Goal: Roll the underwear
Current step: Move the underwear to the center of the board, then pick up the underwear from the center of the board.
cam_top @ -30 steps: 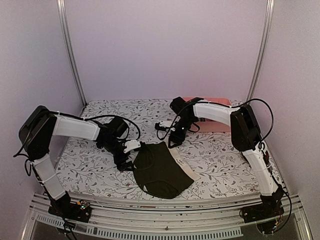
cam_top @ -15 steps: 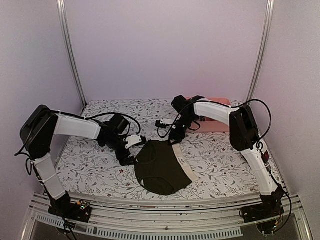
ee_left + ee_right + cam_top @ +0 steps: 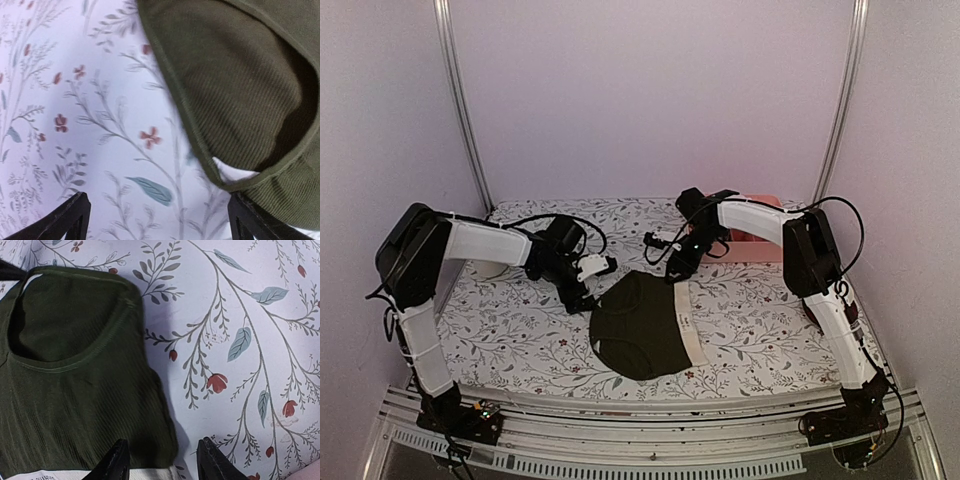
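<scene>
The dark olive underwear (image 3: 642, 325) lies flat on the floral tablecloth, with its whitish waistband (image 3: 690, 325) along its right side. My left gripper (image 3: 584, 288) hovers low at the garment's left far corner. In the left wrist view it (image 3: 157, 222) is open over bare cloth, and the underwear (image 3: 240, 80) lies just beyond its right finger. My right gripper (image 3: 672, 266) is at the garment's far right corner. It (image 3: 162, 462) stands open, with the underwear's (image 3: 75, 380) corner lying between the jaws and a gap on the right.
A pink tray (image 3: 752, 248) stands at the back right, partly hidden by the right arm. The floral tablecloth (image 3: 500, 330) covers the table. A metal rail (image 3: 640, 412) runs along the near edge, and two upright poles (image 3: 460, 110) stand at the back.
The underwear has slid away from the near edge and turned, so its waistband runs straighter. Both grippers moved farther back with it.
</scene>
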### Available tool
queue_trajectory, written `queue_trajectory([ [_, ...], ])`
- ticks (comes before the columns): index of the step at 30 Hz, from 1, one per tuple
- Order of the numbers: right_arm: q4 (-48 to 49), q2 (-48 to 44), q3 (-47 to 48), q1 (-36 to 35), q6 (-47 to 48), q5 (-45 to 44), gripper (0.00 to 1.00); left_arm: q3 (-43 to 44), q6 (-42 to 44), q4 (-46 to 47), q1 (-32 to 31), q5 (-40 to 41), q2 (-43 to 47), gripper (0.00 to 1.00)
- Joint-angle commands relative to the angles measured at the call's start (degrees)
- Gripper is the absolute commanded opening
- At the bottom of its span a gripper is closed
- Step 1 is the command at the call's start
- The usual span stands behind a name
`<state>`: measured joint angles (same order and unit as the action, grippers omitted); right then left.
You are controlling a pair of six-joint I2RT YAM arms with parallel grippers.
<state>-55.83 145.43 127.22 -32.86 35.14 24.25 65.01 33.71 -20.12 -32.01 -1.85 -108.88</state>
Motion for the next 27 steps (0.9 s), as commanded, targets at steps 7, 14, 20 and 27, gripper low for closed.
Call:
queue_trajectory([
  [7,-4.11,0.83,-0.09,0.56,-0.34,3.75,0.40,-0.77,2.72,-1.69,3.05,12.96,-6.93,0.99],
  [14,-3.17,1.01,-0.04,0.68,-2.81,1.63,0.29,-1.52,2.84,-3.21,2.43,5.30,-0.13,0.99],
  [20,-2.57,0.82,0.31,0.86,-3.96,2.85,0.02,-2.65,2.41,-3.30,-1.22,3.16,1.21,0.99],
  [27,-0.63,-3.80,-0.86,0.33,-3.98,4.89,0.02,-1.10,0.06,-2.80,-2.79,1.36,0.67,0.98],
])
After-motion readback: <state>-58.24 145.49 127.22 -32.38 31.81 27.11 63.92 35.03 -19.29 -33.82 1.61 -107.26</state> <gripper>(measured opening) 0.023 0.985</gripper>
